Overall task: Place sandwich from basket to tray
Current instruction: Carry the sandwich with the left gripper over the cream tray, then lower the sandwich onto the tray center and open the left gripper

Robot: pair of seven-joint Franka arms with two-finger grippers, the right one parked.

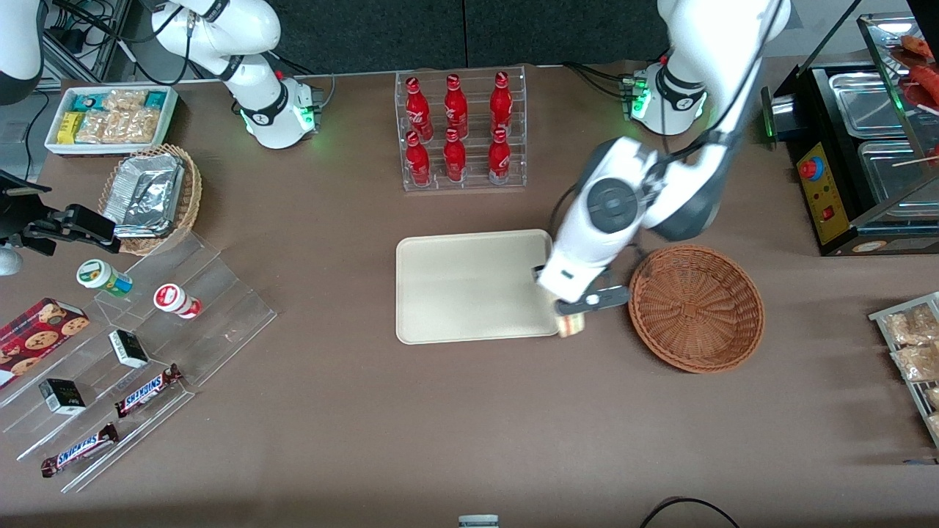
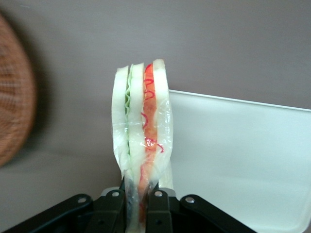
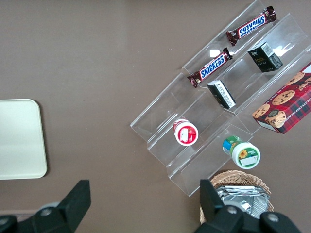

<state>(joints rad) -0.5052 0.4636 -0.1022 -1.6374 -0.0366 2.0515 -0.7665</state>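
Over the tray's [image 1: 469, 286] edge, the gripper [image 2: 138, 206] pinches the sandwich [image 2: 142, 131].

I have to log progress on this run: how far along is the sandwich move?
Done: the sandwich is out of the basket, which looks empty. In hand: the gripper is shut on the sandwich, at the tray edge nearest the basket. Left: carry it over the tray, lower and release.

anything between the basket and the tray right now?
Yes: the gripper, shut on the sandwich, hangs over the tray edge nearest the basket. Front view shows it; below is bare table.
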